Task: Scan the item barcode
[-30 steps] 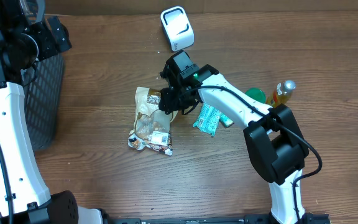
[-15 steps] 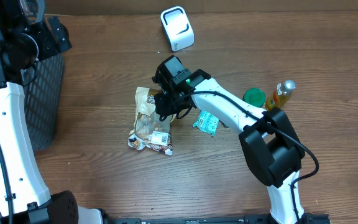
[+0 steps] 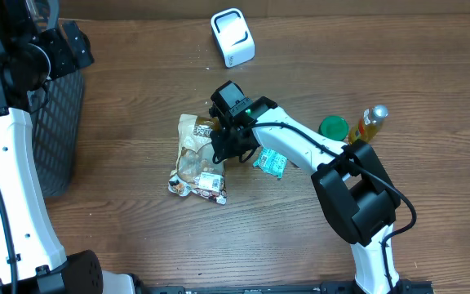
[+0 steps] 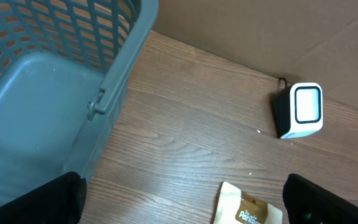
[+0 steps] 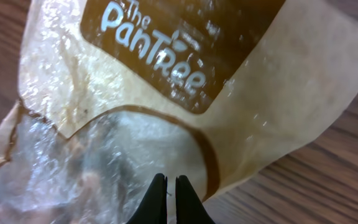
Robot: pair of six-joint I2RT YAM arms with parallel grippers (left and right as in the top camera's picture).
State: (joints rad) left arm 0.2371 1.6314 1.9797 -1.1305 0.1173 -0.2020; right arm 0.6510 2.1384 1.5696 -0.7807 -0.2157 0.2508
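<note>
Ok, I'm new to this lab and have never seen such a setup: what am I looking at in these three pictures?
Two robot arms work at a wooden table. One picture looks down from above; the other two come from a camera on each arm's wrist. On the table lie a snack bag, a teal packet, a green lid, a bottle, a white scanner and a dark basket. The left pincer hangs open near the basket, holding nothing. The right pincer is shut against the snack bag; whether it has pinched the wrapper I cannot tell.
</note>
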